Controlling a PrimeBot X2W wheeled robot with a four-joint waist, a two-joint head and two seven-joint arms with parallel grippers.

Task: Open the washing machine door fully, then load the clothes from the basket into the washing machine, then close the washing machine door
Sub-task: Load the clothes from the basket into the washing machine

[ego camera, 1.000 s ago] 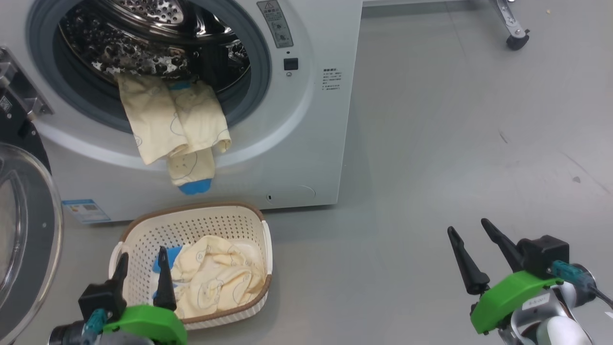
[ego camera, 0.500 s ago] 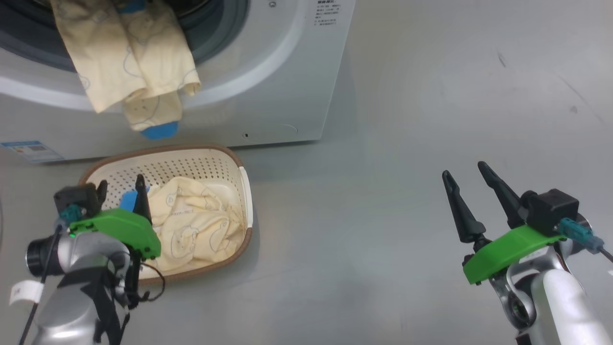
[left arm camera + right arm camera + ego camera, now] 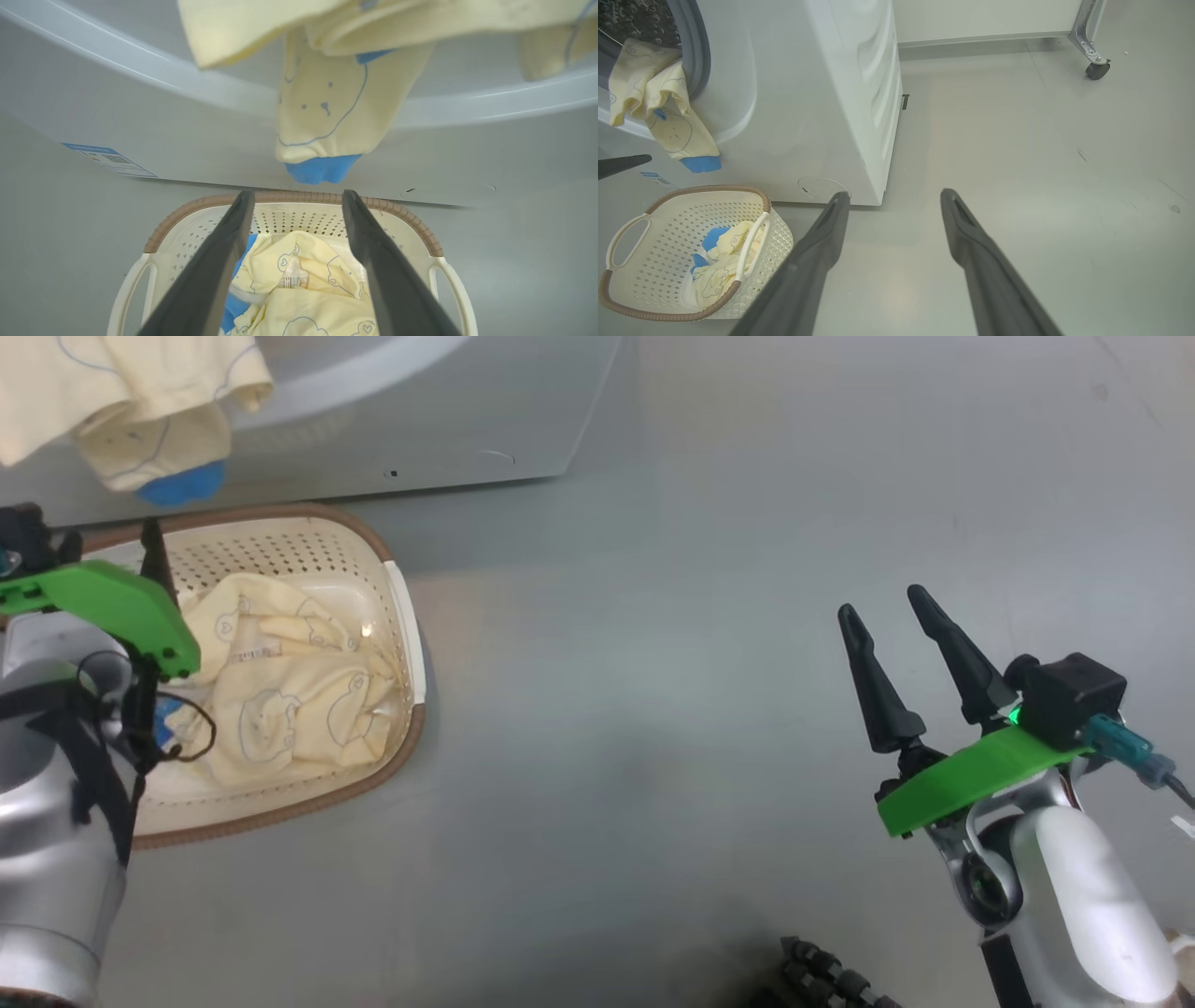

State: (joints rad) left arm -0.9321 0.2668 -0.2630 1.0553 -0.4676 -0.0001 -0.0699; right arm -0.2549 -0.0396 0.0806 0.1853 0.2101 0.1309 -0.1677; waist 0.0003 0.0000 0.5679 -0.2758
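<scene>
Since a second ago the head camera has tipped downward, and the left claw (image 3: 297,196) has pushed forward from the near edge of the small cream perforated plastic basket (image 3: 308,511) to hang over its inside. Its two dark fingers are spread wide and empty, aimed past the crumpled pale-yellow bear-print garment (image 3: 289,691) lying there, a stance that looks set for a reach forward. That basket sits on the grey floor (image 3: 653,756) just in front of the big white front-loading washing machine (image 3: 808,93), so each lift should be short. Another pale-yellow garment with a blue cuff (image 3: 327,116) droops out of the opening down the front, only partly loaded and likely to foul the door. Wide and empty too, the right claw (image 3: 880,602) is parked well apart over bare floor, out of the way.
</scene>
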